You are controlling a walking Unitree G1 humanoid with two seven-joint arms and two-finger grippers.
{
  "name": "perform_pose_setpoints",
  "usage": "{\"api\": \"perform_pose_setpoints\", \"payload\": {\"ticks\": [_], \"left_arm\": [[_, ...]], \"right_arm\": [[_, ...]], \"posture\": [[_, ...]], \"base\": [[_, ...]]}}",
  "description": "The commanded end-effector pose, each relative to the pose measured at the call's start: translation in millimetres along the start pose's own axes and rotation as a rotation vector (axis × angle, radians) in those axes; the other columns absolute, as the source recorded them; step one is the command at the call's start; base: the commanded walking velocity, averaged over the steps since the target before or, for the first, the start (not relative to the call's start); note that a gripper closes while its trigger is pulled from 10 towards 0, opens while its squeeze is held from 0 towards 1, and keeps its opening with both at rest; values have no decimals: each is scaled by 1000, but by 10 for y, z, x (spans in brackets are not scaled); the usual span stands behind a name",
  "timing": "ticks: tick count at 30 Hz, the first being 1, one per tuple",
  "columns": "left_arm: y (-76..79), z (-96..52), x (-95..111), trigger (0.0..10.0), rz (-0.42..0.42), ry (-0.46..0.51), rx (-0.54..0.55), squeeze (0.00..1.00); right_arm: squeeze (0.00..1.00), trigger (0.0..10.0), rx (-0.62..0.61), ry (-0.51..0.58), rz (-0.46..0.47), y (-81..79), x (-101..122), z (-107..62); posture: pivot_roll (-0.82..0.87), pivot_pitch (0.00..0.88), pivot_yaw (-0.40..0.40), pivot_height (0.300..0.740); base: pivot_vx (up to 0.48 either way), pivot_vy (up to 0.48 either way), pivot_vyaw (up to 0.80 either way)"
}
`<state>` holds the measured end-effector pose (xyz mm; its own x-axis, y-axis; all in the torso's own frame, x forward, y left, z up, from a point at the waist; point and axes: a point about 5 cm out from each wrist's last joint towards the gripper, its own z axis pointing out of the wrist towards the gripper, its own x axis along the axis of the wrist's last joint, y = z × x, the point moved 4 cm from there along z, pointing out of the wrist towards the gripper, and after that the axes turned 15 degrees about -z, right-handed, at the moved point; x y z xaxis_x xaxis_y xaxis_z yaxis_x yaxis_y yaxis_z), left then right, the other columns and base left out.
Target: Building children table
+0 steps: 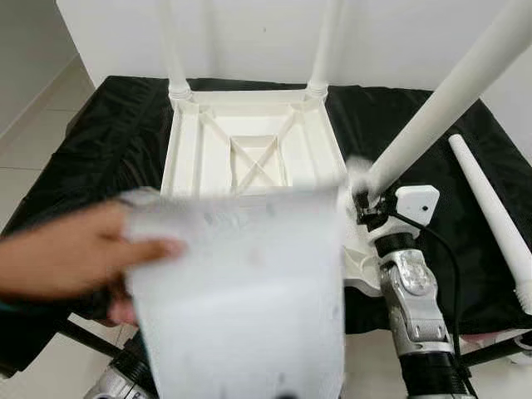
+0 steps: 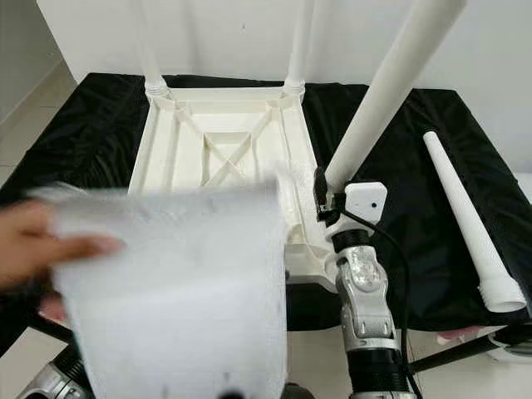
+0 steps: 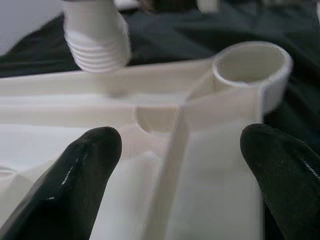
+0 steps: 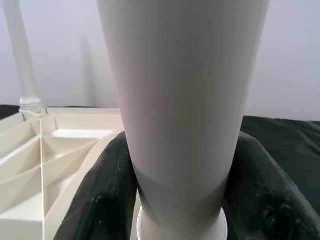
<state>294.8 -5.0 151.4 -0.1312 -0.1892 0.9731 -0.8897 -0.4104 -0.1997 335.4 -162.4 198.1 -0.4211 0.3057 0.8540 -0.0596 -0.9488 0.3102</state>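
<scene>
Lying upside down on a black cloth (image 1: 100,141), the white plastic table top (image 1: 249,150) shows its ribbed underside, with two white legs (image 1: 320,46) standing upright in the far corner sockets. Right gripper (image 4: 177,200): fingers clamped around a third leg (image 2: 391,91), held tilted over the near right corner of the top. Fourth leg (image 2: 470,224): lies loose on the cloth, well to the right. Left gripper (image 3: 185,165): fingers spread wide, gripping nothing, just short of an empty corner socket (image 3: 252,65). A person's hand (image 1: 71,253) holds a blurred white sheet (image 1: 241,291) in front of the near edge.
</scene>
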Motion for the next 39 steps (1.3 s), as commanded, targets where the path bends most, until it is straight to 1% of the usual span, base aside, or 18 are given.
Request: {"api": "perform_pose_setpoints", "payload": {"ticks": [1,14,16,18,20,23,31,32,33,37,39], "left_arm": [[-138,-33,12,10000,-8,21,90,0],[-250,-95,16,10000,-24,38,136,0],[-202,-78,12,10000,-31,32,104,0],[-202,-78,12,10000,-31,32,104,0],[-145,-60,0,10000,-34,29,73,0],[-110,-39,5,10000,-35,31,56,0],[-66,-19,28,10000,-44,39,23,0],[-35,-7,26,10000,-48,39,8,0],[-35,-7,26,10000,-48,39,8,0],[144,50,22,10000,-57,40,-73,0],[144,50,22,10000,-57,40,-73,0]], "right_arm": [[0,10000,3,23,14,-32,32,21],[0,10000,2,27,10,-32,33,32],[0,10000,1,28,5,-26,28,34],[0,10000,1,28,5,-26,28,34],[0,10000,0,29,4,-25,28,35],[0,10000,0,30,3,-24,27,36],[0,10000,0,31,2,-25,30,36],[0,10000,-1,31,1,-22,30,36],[0,10000,-1,31,1,-22,30,36],[0,10000,-12,32,-8,15,30,29],[0,10000,-12,32,-8,15,30,29]], "posture": [[-6,45,4,740],[-1,50,7,740],[-1,50,7,740],[-1,50,7,740],[-4,49,7,740],[-7,46,8,740],[-9,49,10,740],[-10,49,10,740],[-10,49,10,740],[-25,50,18,740],[-25,50,18,740]], "base": [[0,0,0],[0,0,0],[0,0,0],[0,0,0],[0,0,0],[0,0,0],[0,0,0],[0,0,0],[0,0,0],[0,0,0],[0,0,0]]}}
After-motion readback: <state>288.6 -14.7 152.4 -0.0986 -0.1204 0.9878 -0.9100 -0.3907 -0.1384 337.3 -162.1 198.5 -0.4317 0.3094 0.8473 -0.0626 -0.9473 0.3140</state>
